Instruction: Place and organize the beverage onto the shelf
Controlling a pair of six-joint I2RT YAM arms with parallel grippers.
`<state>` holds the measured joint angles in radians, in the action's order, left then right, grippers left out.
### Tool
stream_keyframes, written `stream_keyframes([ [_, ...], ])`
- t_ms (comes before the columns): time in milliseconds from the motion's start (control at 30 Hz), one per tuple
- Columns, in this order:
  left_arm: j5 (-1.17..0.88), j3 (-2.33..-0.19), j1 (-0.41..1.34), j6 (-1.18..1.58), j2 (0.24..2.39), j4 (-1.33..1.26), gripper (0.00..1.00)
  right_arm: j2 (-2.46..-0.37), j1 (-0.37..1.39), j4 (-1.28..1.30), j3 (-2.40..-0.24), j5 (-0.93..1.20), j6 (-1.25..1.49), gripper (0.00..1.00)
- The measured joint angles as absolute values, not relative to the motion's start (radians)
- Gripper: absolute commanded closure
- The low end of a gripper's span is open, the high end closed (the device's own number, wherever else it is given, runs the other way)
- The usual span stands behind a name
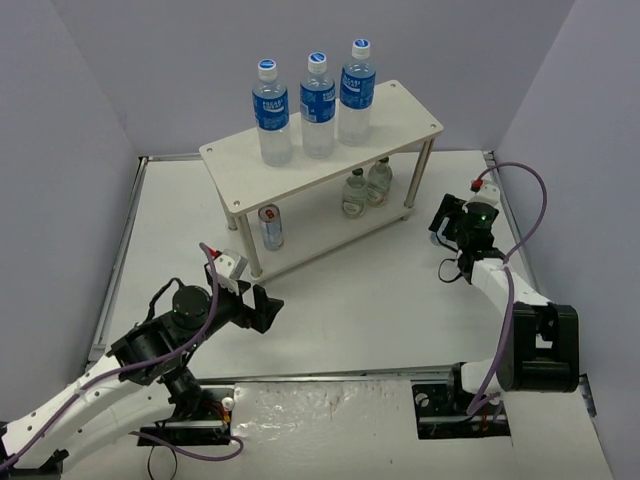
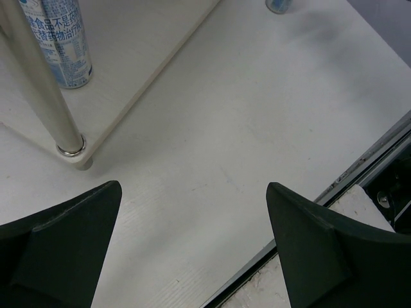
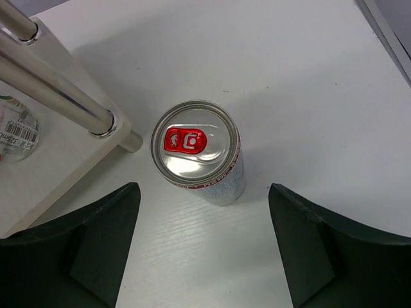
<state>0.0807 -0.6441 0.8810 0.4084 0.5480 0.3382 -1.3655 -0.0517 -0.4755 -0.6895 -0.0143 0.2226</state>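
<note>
Now, slim can (image 3: 196, 151) is framed by wide-open right gripper (image 3: 204, 192); light, slick, dentable wall is presumed, mid-body hold is advised. Left gripper (image 2: 194, 186): wide, empty.

White table (image 1: 350, 300), pale lilac walls (image 1: 150, 60), metal rail (image 1: 330, 378) along table's near edge

Your left arm (image 1: 110, 385) stretches from the near edge toward 1 o'clock, the left gripper (image 1: 262, 306) held high with fingers spread wide. Your right arm (image 1: 505, 290) bends toward 11 o'clock, the right gripper (image 1: 443, 222) aimed forward and slightly down, fingers parted.
</note>
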Motion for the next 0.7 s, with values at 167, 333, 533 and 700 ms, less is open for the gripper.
stream_keyframes([
  [167,0.087,-0.596,0.881,0.409,0.486,0.316,0.06,-1.422,-0.047,-0.519,-0.691,-0.039,0.199,0.23],
  [333,0.097,-0.546,0.881,0.408,0.462,0.309,0.06,-1.482,-0.036,-0.546,-0.702,-0.064,0.169,0.24],
  [533,0.112,-0.528,0.881,0.408,0.439,0.305,0.06,-1.539,-0.023,-0.596,-0.724,-0.075,0.138,0.32],
  [700,0.128,-0.523,0.882,0.408,0.408,0.305,0.06,-1.576,-0.009,-0.616,-0.744,-0.107,0.110,0.39],
])
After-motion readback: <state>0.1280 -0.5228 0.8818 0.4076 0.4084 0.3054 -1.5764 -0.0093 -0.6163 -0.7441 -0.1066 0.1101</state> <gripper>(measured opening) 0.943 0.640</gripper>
